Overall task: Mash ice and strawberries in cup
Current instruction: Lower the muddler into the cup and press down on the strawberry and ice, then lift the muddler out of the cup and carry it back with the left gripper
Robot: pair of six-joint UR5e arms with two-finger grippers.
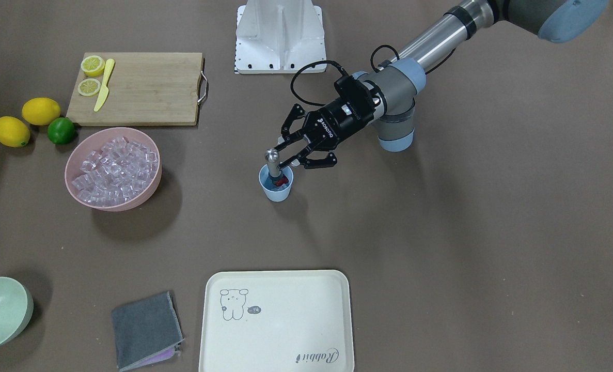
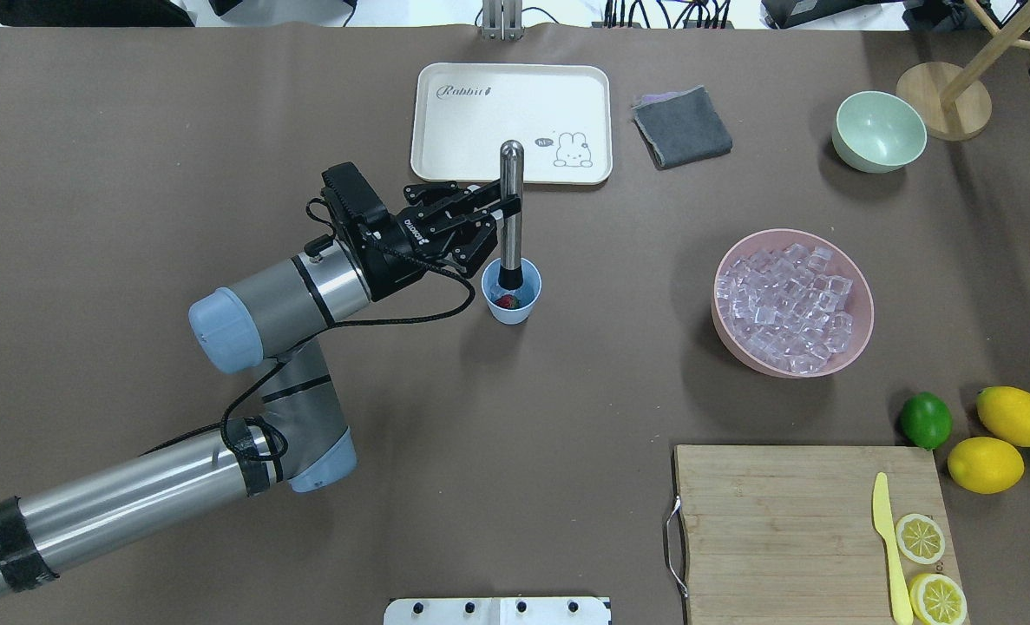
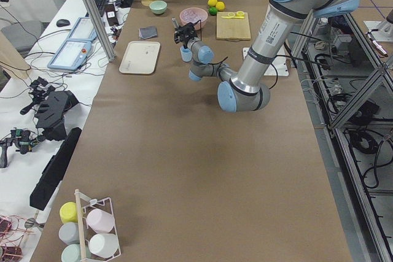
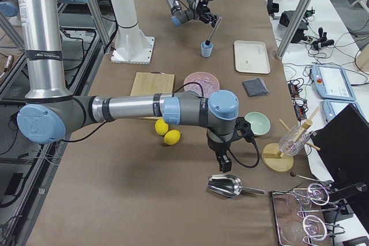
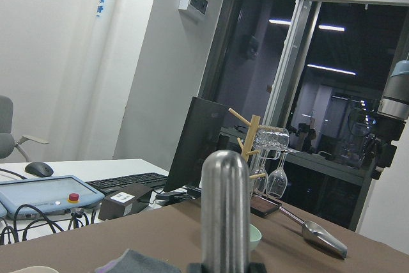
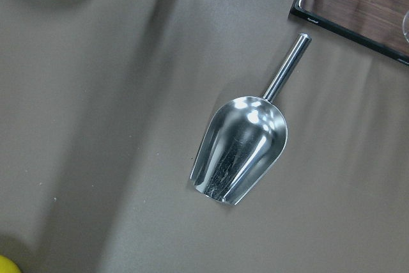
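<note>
Muddler point(image 2: 512, 204) grasp, left arm. We record the left gripper point(image 2: 501, 210) clenched on the steel shaft toward its upper end. Its fingers point(image 2: 482, 205) press from opposite sides, and the rounded top stands clear above them. From the left wrist camera that polished top fills the centre of view. In the exterior right view the shaft shows a lean rather than standing plumb. The dark lower end sits inside the cup point(image 2: 511, 305), below the rim.

Cup position: light blue, upright on the brown table point(image 2: 567, 417), near mid-table, between the cream tray point(image 2: 480, 130) and the robot base. It lies directly under the gripped shaft and lower than the fingertips. We see the fingers on the muddler only, none on the cup wall.

Strawberry point(image 2: 506, 302): red, low in the cup, just beside the muddler's dark end on the robot's side. Whether the two touch, we cannot tell.

Ice point(image 2: 788, 304): clear cubes heaped in the pink bowl point(image 2: 863, 330), well apart from the cup toward the robot's right. Whether any cube lies in the cup, we cannot tell.

Right gripper point(image 4: 222, 162): seen in the exterior right and left wrist views, hanging just beside a metal scoop point(image 6: 243, 151) at the table's far right end. The wrist camera there looks straight down at the scoop. Open or closed, we cannot tell.
</note>
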